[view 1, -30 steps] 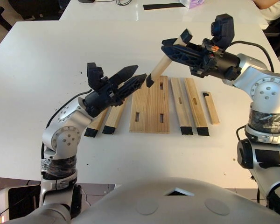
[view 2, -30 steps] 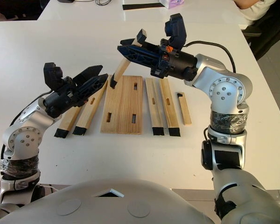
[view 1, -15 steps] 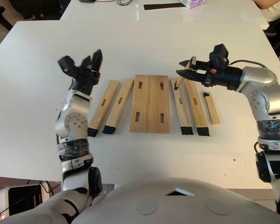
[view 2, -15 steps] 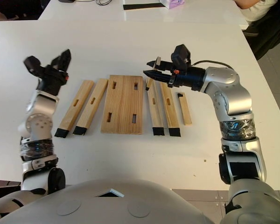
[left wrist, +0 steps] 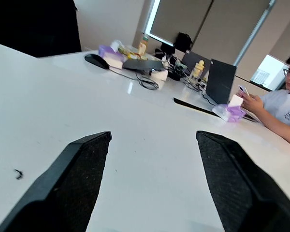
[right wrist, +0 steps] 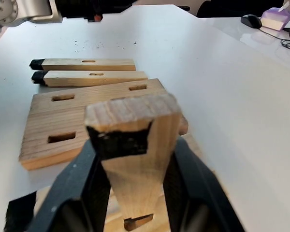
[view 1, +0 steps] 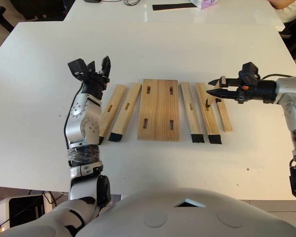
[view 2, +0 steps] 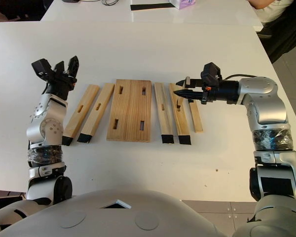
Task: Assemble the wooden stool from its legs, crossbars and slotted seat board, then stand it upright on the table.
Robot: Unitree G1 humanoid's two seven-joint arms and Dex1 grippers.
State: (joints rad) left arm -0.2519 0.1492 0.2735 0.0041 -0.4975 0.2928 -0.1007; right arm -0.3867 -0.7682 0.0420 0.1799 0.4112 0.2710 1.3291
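The slotted seat board [view 1: 159,109] lies flat mid-table. Two black-tipped legs [view 1: 118,111] lie side by side to its left and two more [view 1: 199,112] to its right, with a short crossbar [view 1: 223,115] beyond those. My right gripper [view 1: 213,87] is shut on a wooden bar [right wrist: 133,140] with a black-marked end; the bar hangs tilted just above the right-hand legs. My left gripper [view 1: 98,66] is open and empty, raised above the far end of the left legs with its fingers [left wrist: 63,188] pointing away over the table.
The white table [view 1: 153,54] stretches bare behind the parts and in front of them. A second table [left wrist: 150,72] beyond carries a laptop, cables and small items. A person sits at its far right.
My left arm swung away from the seat board, left and downward. My right gripper carried the bar rightward and down, from above the board to over the right-hand legs.
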